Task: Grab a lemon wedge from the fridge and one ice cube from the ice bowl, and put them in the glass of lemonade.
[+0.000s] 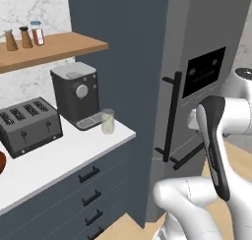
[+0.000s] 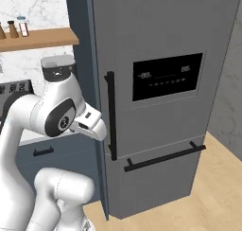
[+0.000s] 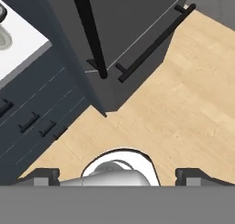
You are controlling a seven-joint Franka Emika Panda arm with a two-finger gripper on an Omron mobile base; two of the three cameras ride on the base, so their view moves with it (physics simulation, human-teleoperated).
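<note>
Facing the fridge [image 2: 160, 93] with its doors closed, we are judging the step in hand to be opening it, since the lemon wedge must be lying somewhere behind that grey front and is hidden from us. Our gripper [image 3: 117, 175] is hanging near the fridge, pointing down at the wooden floor [image 3: 183, 108], its jaws standing wide and holding nothing. To do this well, we are thinking the hand should turn toward the tall vertical handle [image 2: 110, 116], straddle the bar squarely near its middle, close firmly, and pull along the door's arc rather than straight back; the long horizontal handle [image 2: 165, 156] below looks to belong to a drawer and is probably not the one we want. On the white surface [image 1: 59, 160] to the left, the glass of lemonade [image 1: 108, 121] is standing upright just beside the coffee machine [image 1: 76, 94], holding pale liquid. Only a reddish-brown edge of the ice bowl [image 1: 2, 163] is showing at the far left, near the toaster [image 1: 29, 126]; we cannot tell what is in it.
</note>
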